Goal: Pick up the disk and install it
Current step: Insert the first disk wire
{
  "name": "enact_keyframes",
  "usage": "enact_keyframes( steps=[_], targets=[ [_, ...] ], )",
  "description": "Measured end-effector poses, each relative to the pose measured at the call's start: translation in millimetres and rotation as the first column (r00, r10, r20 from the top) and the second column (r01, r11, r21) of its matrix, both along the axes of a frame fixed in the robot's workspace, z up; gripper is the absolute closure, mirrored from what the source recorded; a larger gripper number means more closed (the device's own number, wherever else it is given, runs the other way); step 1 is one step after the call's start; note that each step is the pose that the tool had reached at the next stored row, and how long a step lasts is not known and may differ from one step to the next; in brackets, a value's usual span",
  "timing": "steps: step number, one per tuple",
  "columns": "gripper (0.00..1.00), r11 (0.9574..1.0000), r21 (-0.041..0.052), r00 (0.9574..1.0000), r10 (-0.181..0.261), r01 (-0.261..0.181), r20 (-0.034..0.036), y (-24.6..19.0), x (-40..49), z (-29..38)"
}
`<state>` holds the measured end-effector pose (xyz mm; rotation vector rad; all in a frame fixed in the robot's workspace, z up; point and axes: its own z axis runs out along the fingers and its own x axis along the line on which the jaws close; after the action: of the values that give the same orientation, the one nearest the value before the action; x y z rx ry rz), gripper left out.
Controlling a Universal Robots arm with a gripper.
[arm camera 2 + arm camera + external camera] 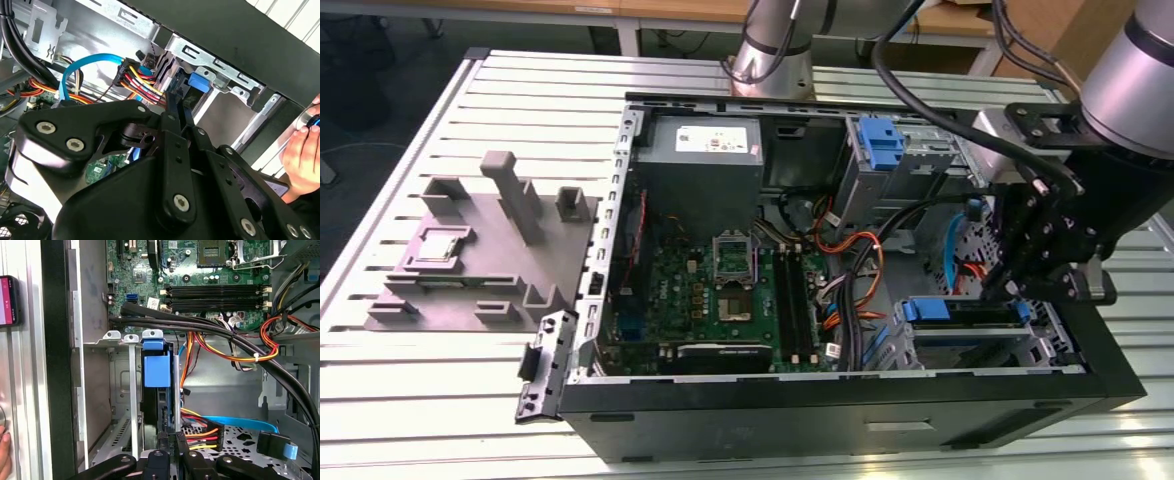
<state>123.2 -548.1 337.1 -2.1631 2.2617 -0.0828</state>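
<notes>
The disk, with its blue plastic frame, sits in the drive cage at the near corner of the open computer case, on the exterior view's right. My gripper reaches down into that cage at the disk's end. In the first wrist view the disk stands edge-on in its slot, and my gripper has its fingers close together on the thin near edge. In the second wrist view the black fingers run side by side up to the blue frame.
Bundled power cables and a blue data cable lie beside the slot. The motherboard, a grey box and a blue bracket fill the case. A grey fixture sits outside it. A person's hand is near the case's edge.
</notes>
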Motion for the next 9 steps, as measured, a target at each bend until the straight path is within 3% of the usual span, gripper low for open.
enact_keyframes(
  steps=[9],
  targets=[
    [0.83, 1.0, 0.0035, 1.0, -0.003, 0.003, 0.0, -0.7, -0.2, -1.7]
  ],
)
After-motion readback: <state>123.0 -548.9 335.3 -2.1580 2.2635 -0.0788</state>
